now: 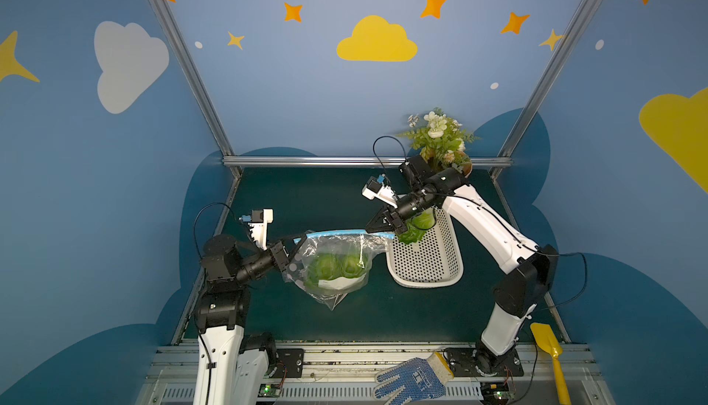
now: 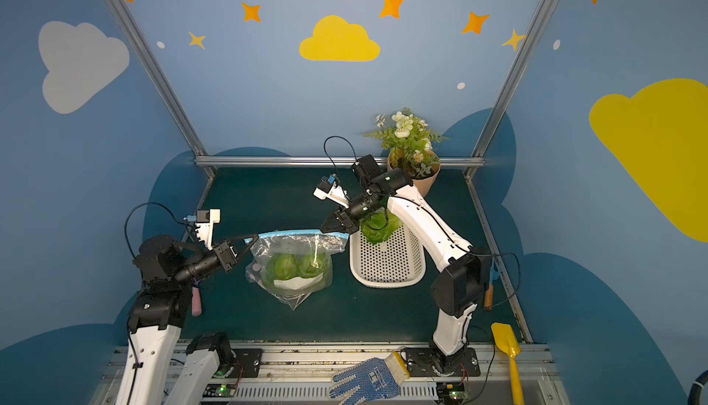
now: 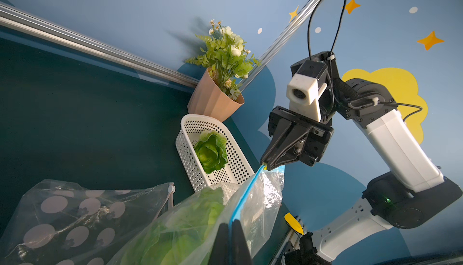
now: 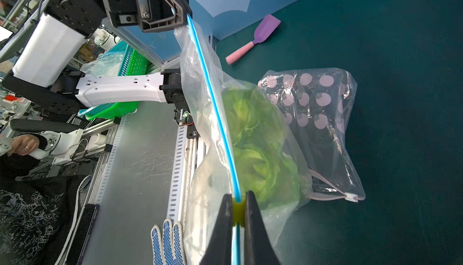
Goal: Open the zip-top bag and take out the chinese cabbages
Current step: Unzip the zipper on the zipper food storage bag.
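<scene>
Above mid-table, your left gripper [image 1: 304, 236] clamps one zip end of the bag [image 1: 346, 248]; right gripper [image 1: 369, 229] pinches the yellow slider [image 4: 238, 207]. Two cabbages [image 1: 329, 267] inside, third cabbage [image 1: 418, 226] in the basket [image 1: 431, 265].

The clear zip-top bag [image 1: 369, 248] hangs at the middle of both top views, and I hold both ends of its blue zip strip [image 1: 344, 233], stretched straight and level along the top. Two chinese cabbages [image 1: 325, 268], crinkled and bright green, sit side by side low inside it. A third cabbage [image 1: 417, 226] lies just to its right, in the upper end of the white perforated basket [image 1: 429, 269].
</scene>
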Controlling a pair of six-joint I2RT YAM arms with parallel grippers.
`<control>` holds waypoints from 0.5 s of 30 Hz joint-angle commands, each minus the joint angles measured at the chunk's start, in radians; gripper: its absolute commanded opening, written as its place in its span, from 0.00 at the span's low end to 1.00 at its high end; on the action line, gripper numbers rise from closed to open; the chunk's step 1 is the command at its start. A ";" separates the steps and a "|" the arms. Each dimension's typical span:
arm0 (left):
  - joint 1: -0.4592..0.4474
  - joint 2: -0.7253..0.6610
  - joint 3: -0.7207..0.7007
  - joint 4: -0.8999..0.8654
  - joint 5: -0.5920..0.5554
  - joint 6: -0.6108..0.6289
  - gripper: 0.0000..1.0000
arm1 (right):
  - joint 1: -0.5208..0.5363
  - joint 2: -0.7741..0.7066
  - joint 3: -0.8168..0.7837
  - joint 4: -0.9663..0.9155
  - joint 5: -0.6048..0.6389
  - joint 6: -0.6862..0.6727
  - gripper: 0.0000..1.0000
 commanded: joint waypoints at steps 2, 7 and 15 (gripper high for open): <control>0.019 0.001 -0.002 0.041 -0.025 0.005 0.04 | -0.034 -0.052 -0.034 -0.036 0.064 -0.019 0.00; 0.023 0.008 -0.001 0.035 -0.026 0.016 0.04 | -0.049 -0.078 -0.066 -0.031 0.075 -0.018 0.00; 0.026 0.013 0.005 0.027 -0.045 0.037 0.04 | -0.071 -0.122 -0.124 -0.010 0.084 -0.002 0.00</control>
